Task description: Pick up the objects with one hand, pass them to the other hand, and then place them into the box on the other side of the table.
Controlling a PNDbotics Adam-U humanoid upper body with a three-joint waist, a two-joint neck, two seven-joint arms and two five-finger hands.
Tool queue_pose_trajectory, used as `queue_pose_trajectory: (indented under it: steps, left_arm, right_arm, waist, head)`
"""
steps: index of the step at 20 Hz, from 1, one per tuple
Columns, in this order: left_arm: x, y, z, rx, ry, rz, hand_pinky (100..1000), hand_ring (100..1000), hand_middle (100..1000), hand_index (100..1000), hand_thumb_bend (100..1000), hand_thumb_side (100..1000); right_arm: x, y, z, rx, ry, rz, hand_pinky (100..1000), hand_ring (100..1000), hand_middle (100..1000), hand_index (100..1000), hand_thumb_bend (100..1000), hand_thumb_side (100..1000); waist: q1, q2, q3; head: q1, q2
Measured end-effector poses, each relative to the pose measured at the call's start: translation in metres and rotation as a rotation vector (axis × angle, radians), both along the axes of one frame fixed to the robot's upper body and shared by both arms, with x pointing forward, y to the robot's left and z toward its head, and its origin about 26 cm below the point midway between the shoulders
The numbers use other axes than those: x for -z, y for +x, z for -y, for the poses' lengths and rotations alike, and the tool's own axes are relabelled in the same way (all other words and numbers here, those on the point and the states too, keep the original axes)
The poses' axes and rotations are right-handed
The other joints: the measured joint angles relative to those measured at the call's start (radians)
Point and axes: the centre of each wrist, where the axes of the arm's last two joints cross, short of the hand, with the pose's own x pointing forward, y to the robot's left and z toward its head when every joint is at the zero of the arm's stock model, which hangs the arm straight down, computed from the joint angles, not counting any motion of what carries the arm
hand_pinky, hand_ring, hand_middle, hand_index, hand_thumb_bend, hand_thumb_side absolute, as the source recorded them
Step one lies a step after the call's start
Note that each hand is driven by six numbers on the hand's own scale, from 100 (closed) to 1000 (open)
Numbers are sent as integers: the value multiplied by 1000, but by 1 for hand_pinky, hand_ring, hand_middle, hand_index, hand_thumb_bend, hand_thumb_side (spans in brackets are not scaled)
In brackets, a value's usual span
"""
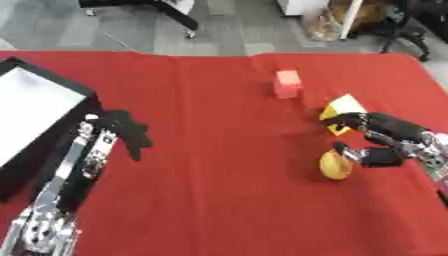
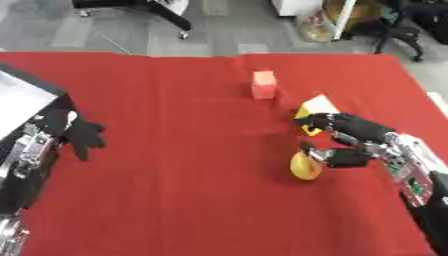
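Note:
A yellow round fruit-like object (image 1: 334, 165) lies on the red table (image 1: 224, 150) at the right. My right hand (image 1: 385, 141) is over it from the right, fingers spread and relaxed, thumb over the fruit's far edge. A yellow and white block (image 1: 343, 109) sits just behind the fingers. A pink-red box-shaped object (image 1: 287, 83) stands upright farther back. My left hand (image 1: 129, 131) is held open above the cloth at the left, beside the black-walled box (image 1: 35, 105) with a white floor.
The table's far edge runs along the top; beyond it stand chair legs and a bag on the grey floor. The left forearm (image 1: 74, 170) lies along the box's right wall.

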Motion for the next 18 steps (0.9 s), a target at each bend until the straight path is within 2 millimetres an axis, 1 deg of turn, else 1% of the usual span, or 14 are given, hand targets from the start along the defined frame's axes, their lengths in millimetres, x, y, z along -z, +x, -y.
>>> queue_pose_trajectory:
  steps: [1,3,9,13,18]
  left_arm:
    - [0,0,0,0,0,-1,742,476,377,337,131,953]
    - [0,0,0,0,0,-1,742,476,377,337,131,953]
    - [1,0,0,0,1,-2,742,476,377,337,130,953]
    - [1,0,0,1,1,-1,742,476,377,337,130,953]
    - [1,0,0,2,2,-1,742,476,377,337,130,953]
  right_arm:
    - [4,-2,0,-3,-9,-16,818,774,840,973,100,1000]
    - [5,-2,-1,-8,-18,-27,818,774,840,973,100,1000]
    - [6,-5,3,-19,-76,-72,819,774,830,973,100,1000]
    - [4,-2,5,-25,-107,-86,819,772,822,973,100,1000]
    - [4,2,8,-15,-127,-91,813,758,788,956,100,1000]
  waist:
    - [1,0,0]
    - [4,0,0]
    - [0,0,3]
    - [-1,0,5]
    - [-1,0,7]
  head:
    - [0,1]
    - [0,4]
    - [-3,8]
    - [-6,8]
    - [-7,8]
